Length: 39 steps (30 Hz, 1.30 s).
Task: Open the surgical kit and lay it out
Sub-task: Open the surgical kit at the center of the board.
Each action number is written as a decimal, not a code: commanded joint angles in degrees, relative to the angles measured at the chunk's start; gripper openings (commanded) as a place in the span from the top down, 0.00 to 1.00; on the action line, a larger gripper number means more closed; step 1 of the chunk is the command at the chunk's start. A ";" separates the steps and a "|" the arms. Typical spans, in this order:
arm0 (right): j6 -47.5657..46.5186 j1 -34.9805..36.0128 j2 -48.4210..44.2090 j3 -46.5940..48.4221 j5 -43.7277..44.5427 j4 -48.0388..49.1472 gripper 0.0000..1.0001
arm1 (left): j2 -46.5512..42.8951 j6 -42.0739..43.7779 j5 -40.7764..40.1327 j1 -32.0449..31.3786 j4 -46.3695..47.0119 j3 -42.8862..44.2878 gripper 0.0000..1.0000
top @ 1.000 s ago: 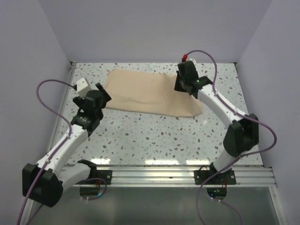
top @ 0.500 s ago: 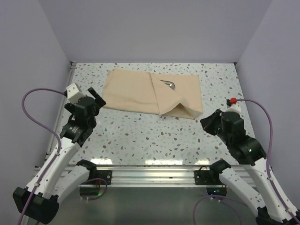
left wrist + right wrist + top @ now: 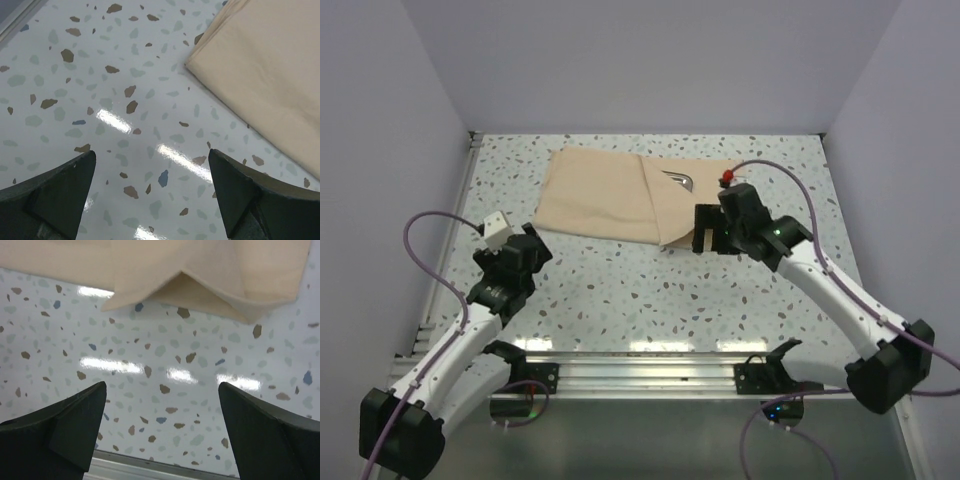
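I am holding my left claw (image 3: 150,200) over the speckled table (image 3: 75,75), fingers spread wide, gripping nothing. My right claw (image 3: 162,430) is gaping wide too, gripping nothing, just in front of the tan cloth (image 3: 600,190). The cloth is lying at the far side. A shiny thing (image 3: 678,180), maybe a tool, is peeking out.
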 commanded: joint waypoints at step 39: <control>-46.72 17.60 45.18 28.58 18.29 0.52 0.02 | 0.01 -1.23 -0.21 -0.25 12.78 -8.99 0.01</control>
